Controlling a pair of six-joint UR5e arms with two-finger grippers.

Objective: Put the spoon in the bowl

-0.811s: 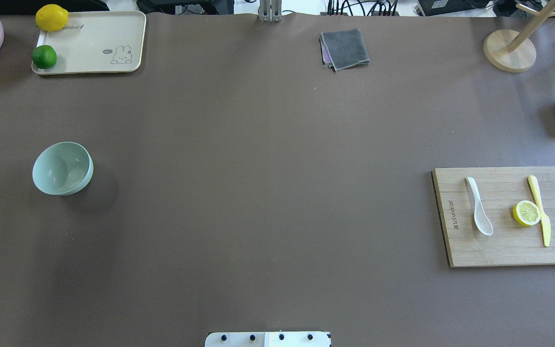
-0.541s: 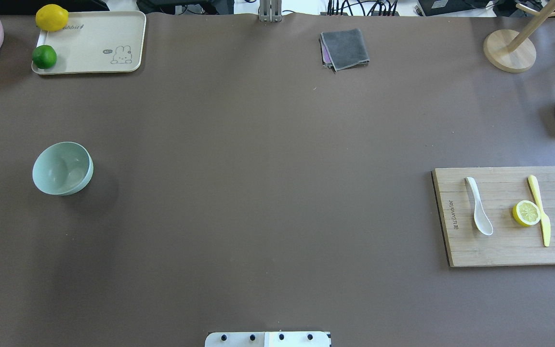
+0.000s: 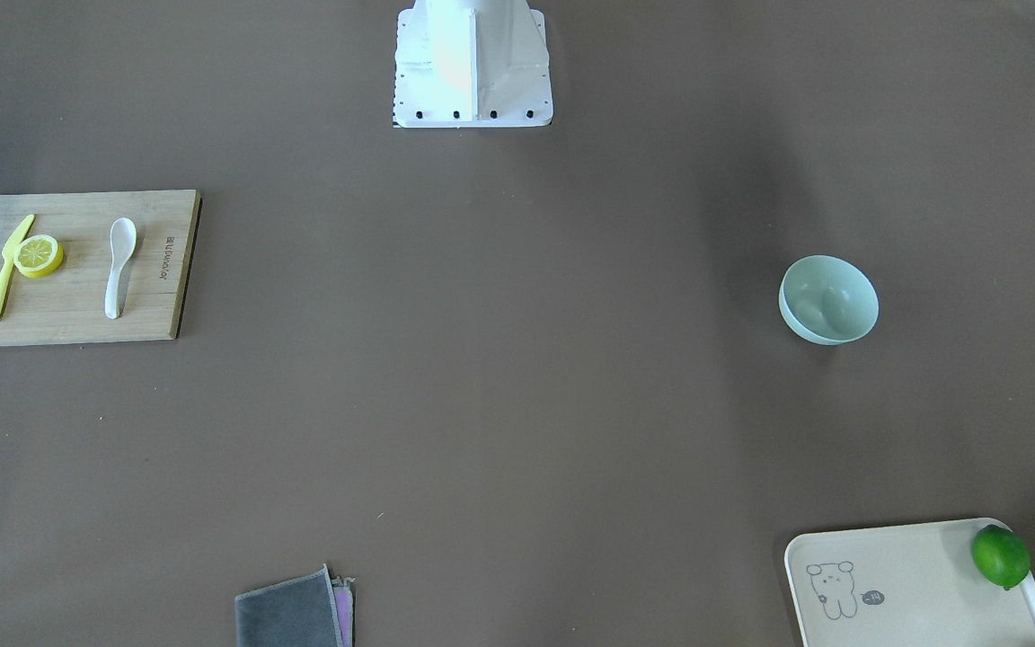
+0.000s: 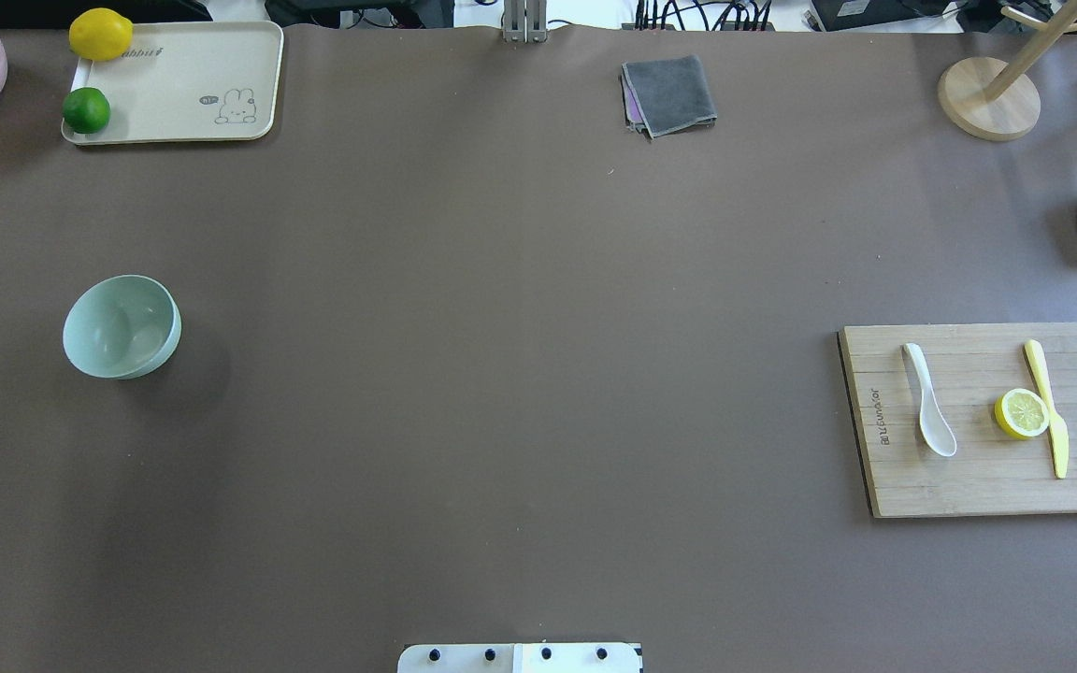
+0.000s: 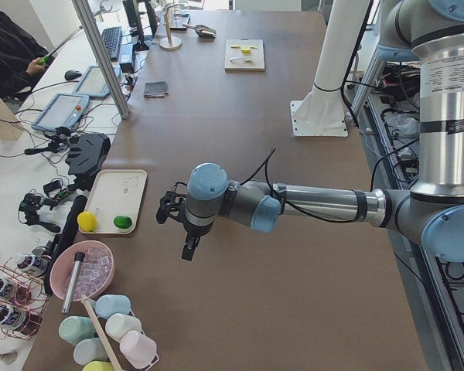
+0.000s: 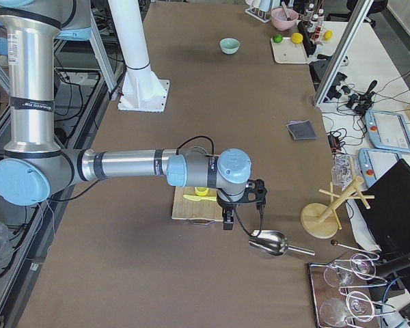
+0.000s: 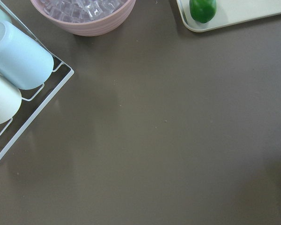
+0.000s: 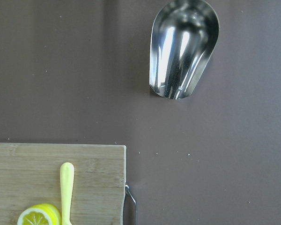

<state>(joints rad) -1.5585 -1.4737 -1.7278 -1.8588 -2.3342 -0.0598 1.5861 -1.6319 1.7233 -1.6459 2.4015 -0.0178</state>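
Front-facing view: you find the small white soup spoon (image 3: pixel 119 265) lying on the wooden cutting board (image 3: pixel 68 314), well apart from the round mint-green bowl (image 3: pixel 828 299) on the brown worktop (image 3: pixel 482 359).

Overhead view: the spoon's scoop points toward the robot.

Side views: the left gripper (image 5: pixel 190 249) and the right gripper (image 6: pixel 227 221) hang above the worktop. You cannot tell how wide either one stands.
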